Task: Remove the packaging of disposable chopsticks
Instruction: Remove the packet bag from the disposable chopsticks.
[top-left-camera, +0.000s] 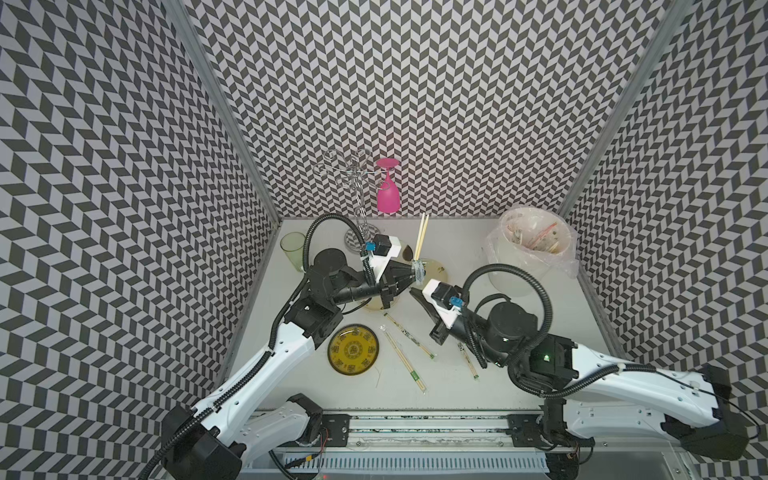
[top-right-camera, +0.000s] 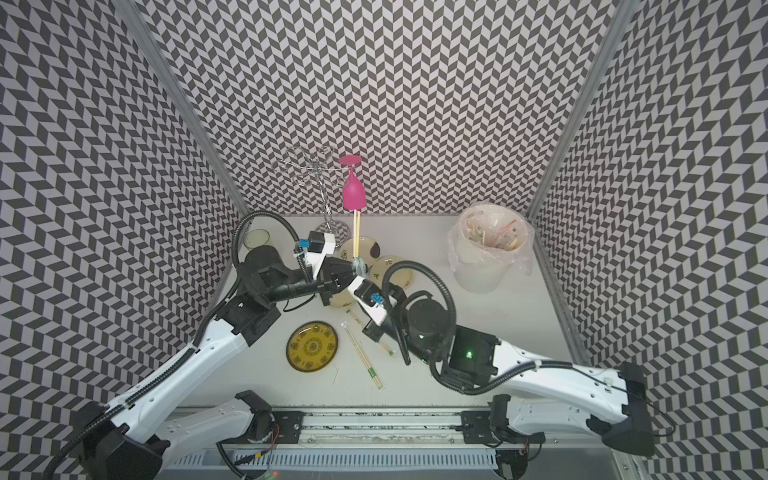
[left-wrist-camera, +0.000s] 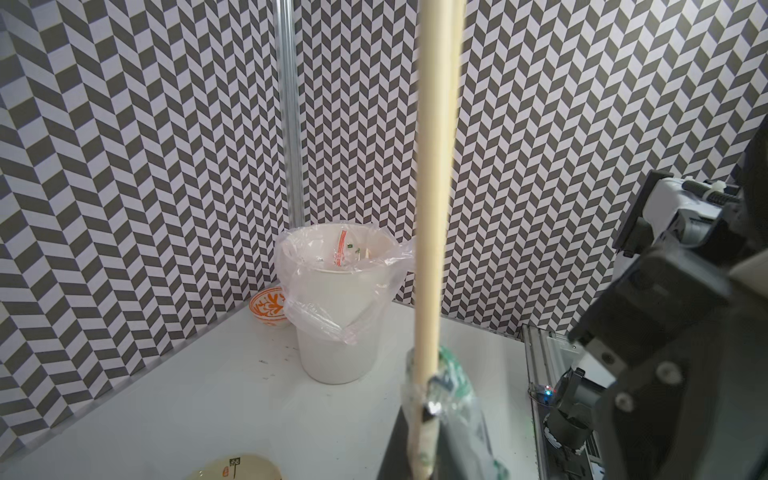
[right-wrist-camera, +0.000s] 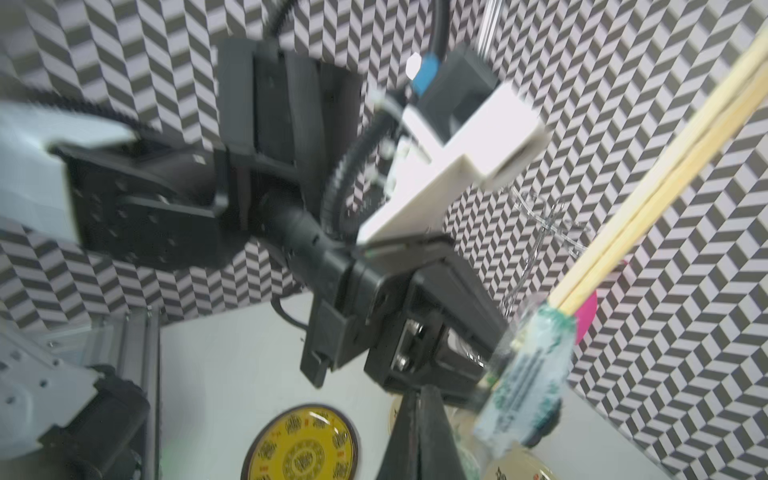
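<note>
Lettering on the packaging (right-wrist-camera: 524, 386), bunched at the sticks' lower end, too blurred to read; my left tool (top-left-camera: 411, 273) clamps the disposable chopsticks (top-left-camera: 422, 237) roughly upright above the desk (top-left-camera: 457, 395), right tool (top-left-camera: 412, 291) closed alongside.
</note>
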